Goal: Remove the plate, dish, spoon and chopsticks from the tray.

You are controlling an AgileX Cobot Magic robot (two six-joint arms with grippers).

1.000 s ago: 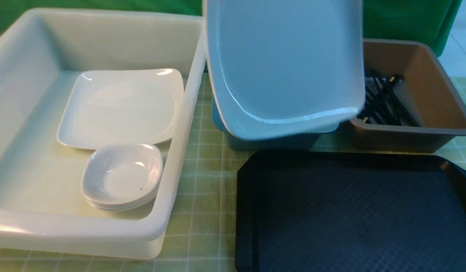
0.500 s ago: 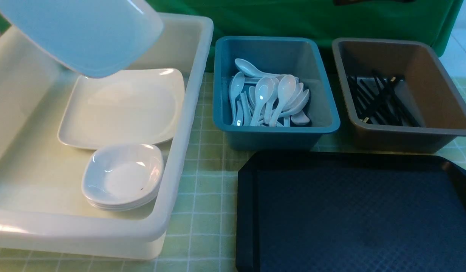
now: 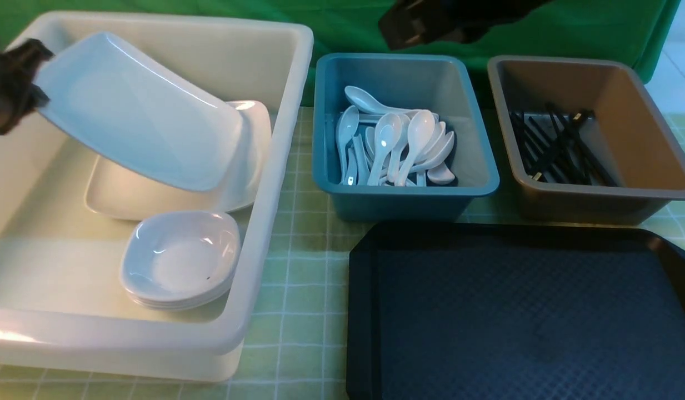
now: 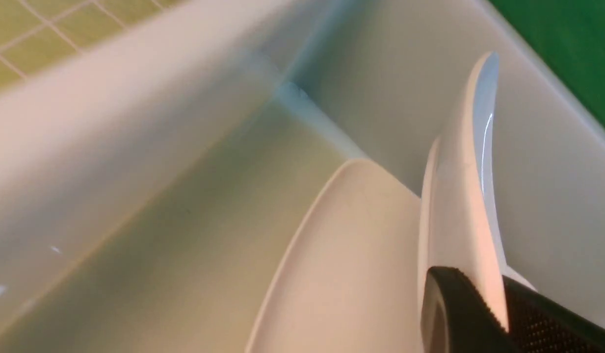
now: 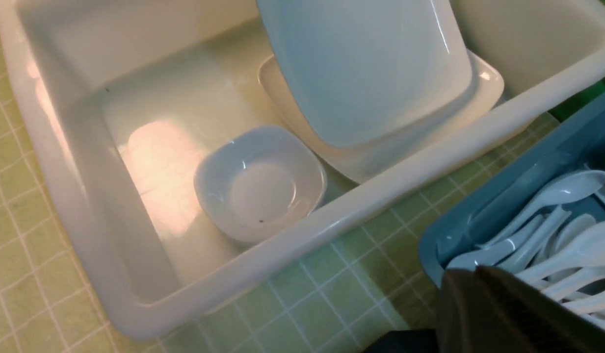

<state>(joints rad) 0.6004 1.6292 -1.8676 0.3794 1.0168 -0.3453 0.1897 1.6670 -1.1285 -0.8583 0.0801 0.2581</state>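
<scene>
My left gripper (image 3: 35,91) is shut on the rim of the large white plate (image 3: 136,111). It holds the plate tilted inside the white bin (image 3: 275,166), low over another plate (image 3: 253,139). In the left wrist view the plate (image 4: 466,196) stands edge-on between the black fingers (image 4: 454,314). A stack of small dishes (image 3: 178,258) sits in the same bin. The black tray (image 3: 531,316) lies at the front right, showing only its textured surface. My right gripper (image 3: 395,33) hangs shut and empty above the blue bin (image 3: 403,194) of spoons (image 3: 395,144).
A brown-grey bin (image 3: 642,139) at the back right holds black chopsticks (image 3: 559,147). A green checked mat (image 3: 298,266) covers the table between the bins and the tray. A green backdrop closes off the far side.
The plate has swung from in front of the blue bin across to the left and down into the white bin, over the plate lying there. The right arm has come into view at the top.
</scene>
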